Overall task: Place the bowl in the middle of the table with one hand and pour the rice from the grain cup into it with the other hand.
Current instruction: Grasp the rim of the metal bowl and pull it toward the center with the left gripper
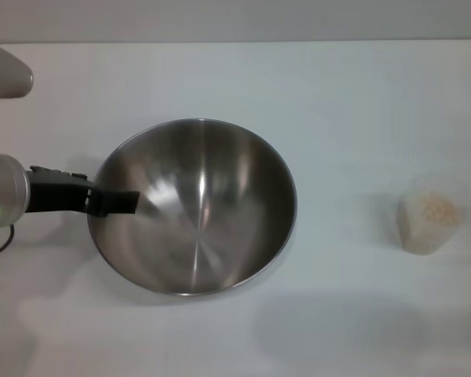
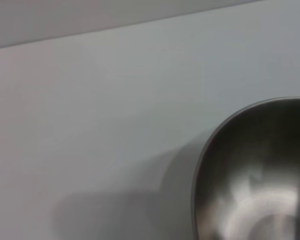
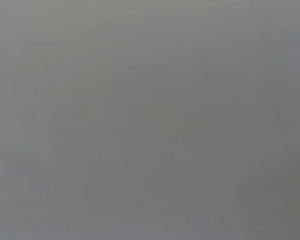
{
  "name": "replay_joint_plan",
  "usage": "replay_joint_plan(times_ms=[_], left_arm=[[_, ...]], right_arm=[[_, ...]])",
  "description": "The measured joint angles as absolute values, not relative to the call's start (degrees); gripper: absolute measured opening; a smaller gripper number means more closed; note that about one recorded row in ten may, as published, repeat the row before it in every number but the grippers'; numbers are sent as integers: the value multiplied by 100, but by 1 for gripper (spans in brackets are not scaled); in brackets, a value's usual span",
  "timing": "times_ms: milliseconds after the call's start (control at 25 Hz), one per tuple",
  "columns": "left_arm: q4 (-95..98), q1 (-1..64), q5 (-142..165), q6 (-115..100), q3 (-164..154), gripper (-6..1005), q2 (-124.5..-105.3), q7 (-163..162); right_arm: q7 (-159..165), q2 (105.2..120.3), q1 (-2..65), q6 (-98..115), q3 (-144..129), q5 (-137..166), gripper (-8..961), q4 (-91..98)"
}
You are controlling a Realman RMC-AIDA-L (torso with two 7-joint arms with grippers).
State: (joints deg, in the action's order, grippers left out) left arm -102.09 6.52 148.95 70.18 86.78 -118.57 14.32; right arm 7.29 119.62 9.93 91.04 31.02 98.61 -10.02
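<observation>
Left gripper (image 1: 114, 202) clamped on bowl (image 1: 195, 206) rim, near table (image 1: 337, 102) centre, slightly toward left edge. Cup (image 1: 430, 222) with rice (image 1: 436, 210) upright near right edge. Right gripper unseen. Risk: thin rim slipping, bowl tipping on release.

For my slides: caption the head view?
Left gripper at the bowl rim; grain cup of rice stands apart.

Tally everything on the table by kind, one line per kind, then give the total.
Steel bowl: 1, with the left gripper at its rim
Clear grain cup: 1, holding rice
Total: 2 things on the table
</observation>
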Motion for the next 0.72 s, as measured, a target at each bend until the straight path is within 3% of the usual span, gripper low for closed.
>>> replay_joint_plan(times_ms=[720], left_arm=[[-9924, 719, 14862, 6889, 8613, 818, -11857, 1432]], right_arm=[[729, 11953, 1012, 9094, 3094, 9861, 841, -1001]])
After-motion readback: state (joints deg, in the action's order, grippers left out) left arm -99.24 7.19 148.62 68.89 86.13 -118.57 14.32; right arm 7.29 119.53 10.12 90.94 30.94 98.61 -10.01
